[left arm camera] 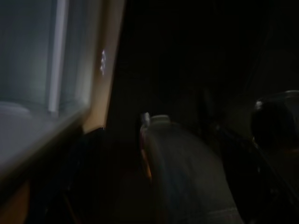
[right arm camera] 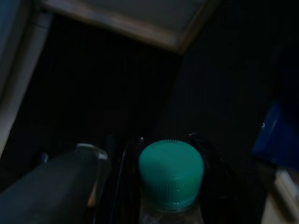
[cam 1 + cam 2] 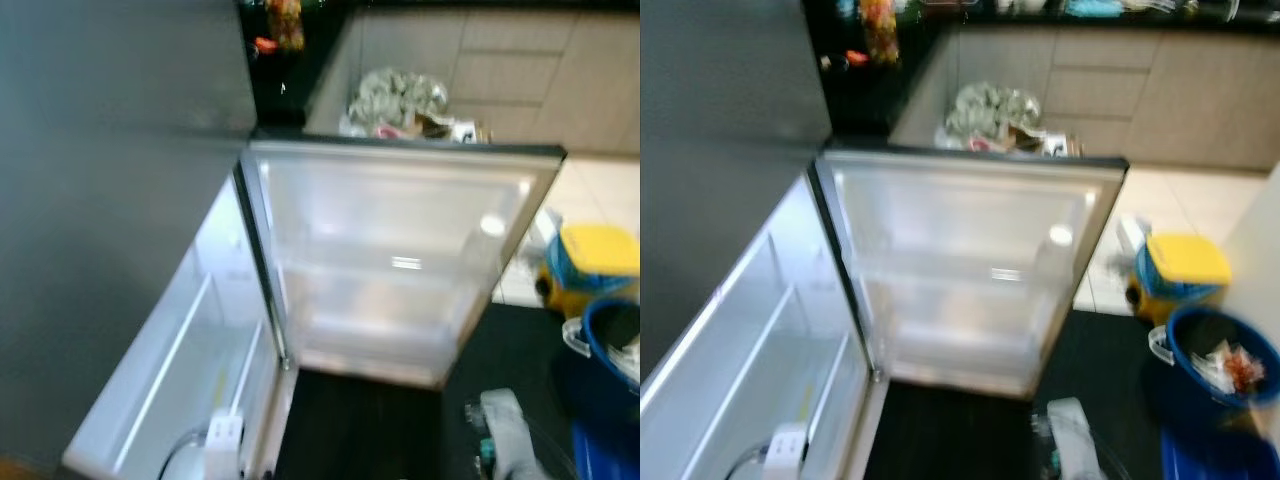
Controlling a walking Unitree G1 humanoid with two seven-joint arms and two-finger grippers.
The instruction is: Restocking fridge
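Right wrist view shows my right tool [image 2: 170,154] gripping a green-capped bottle [image 2: 171,173]; I should lift it upright toward the open fridge door [image 3: 400,270] shelves.

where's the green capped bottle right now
The green-capped bottle sits between the right gripper's black fingers, low on the robot's right over the dark floor mat, just short of the open fridge door.

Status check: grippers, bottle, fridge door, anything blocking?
Right gripper shut on green-capped bottle, held low. Fridge door open, white-capped bottle in door shelf. Blue bucket at right.
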